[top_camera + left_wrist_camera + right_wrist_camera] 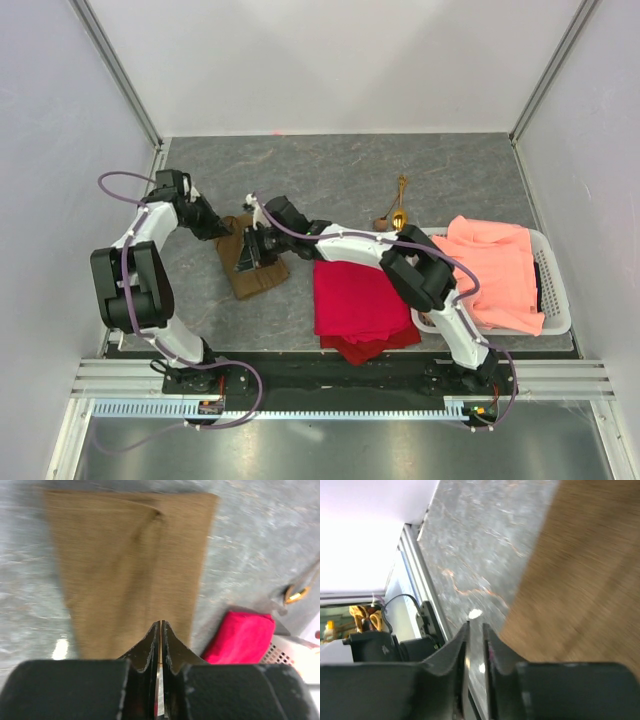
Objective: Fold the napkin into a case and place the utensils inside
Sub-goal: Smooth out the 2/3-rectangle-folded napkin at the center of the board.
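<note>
Left gripper (160, 625) over folded napkin (130, 565), long axis near-to-far, slightly slanted

Grey marbled tabletop (340, 170); plain white walls (330, 60).

The napkin (252, 262) is thin olive-brown cloth, matt, with a fine visible weave and one soft crease. The tabletop (330, 170) is a smooth grey stone-look surface with pale veining and a faint sheen that shows small glints. The utensils (398, 210), toward the tabletop's far edge, are gold-coloured metal, polished and reflective. The red cloth (358, 300) and salmon-orange cloth (497, 270) are soft matt fabric. The basket (558, 295), at the right edge, is white perforated plastic. On the left gripper (160, 625), the fingers (145, 652) are black and matt, with edges scuffed pale.
</note>
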Controlling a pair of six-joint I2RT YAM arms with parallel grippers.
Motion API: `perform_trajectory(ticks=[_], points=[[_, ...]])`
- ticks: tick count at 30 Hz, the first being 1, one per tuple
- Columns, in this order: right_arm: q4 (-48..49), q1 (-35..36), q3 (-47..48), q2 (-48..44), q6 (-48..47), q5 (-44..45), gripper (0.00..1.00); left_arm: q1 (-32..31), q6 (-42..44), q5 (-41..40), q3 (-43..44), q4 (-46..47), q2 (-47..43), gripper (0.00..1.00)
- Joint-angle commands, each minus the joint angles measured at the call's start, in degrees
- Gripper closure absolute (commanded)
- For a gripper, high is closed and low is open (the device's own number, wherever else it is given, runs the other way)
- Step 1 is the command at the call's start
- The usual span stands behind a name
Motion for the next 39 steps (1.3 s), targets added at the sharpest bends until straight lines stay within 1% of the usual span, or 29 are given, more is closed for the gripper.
perform_trajectory(ticks=[1, 2, 4, 9, 13, 17, 19, 24, 29, 36, 39], points=[[7.79, 1.09, 4.93, 6.28, 7.51, -3.24, 0.81, 2.59, 5.26, 1.15, 0.62, -1.61, 1.72, 0.92], [9.38, 1.26, 4.58, 6.9, 8.67, -3.33, 0.84, 2.67, 5.34, 0.45, 0.27, -1.44, 2.07, 0.93], [12.98, 1.35, 3.71, 8.31, 11.57, -3.33, 0.85, 2.68, 5.17, 0.35, -0.87, -0.74, 2.6, 0.93], [19.14, 2.32, 1.77, 11.73, 15.89, -6.32, 0.9, 2.94, 4.64, -0.26, -1.32, -0.3, 7.43, 0.95], [19.24, 3.55, 1.16, 14.28, 15.72, -7.03, 0.93, 3.9, 5.08, -4.21, -1.23, -0.82, 10.33, 0.97], [19.33, 4.25, -0.78, 14.99, 15.1, -7.11, 0.93, 4.61, 5.08, -5.53, -0.88, -1.35, 13.14, 0.98], [17.32, 4.16, -1.05, 14.64, 13.17, -6.77, 0.94, 4.87, 5.34, -5.27, -0.18, -1.96, 14.2, 0.98], [9.07, 4.16, 0.01, 9.55, 6.76, -4.3, 0.93, 4.87, 5.34, -5.62, -1.14, -1.35, 12.01, 0.98], [8.52, 4.16, -1.83, 4.54, 5.7, -3.34, 0.92, 4.87, 5.61, -6.24, -1.93, -1.35, 10.6, 0.98], [10.89, 4.34, -6.4, 7.08, 6.05, -2.9, 0.93, 4.87, 5.7, -6.33, -2.37, -1.09, 8.75, 0.98], [10.63, 4.43, -6.06, 8.92, 5.52, -2.63, 0.93, 4.79, 5.79, -4.66, -3.07, -0.04, 6.74, 0.97]])
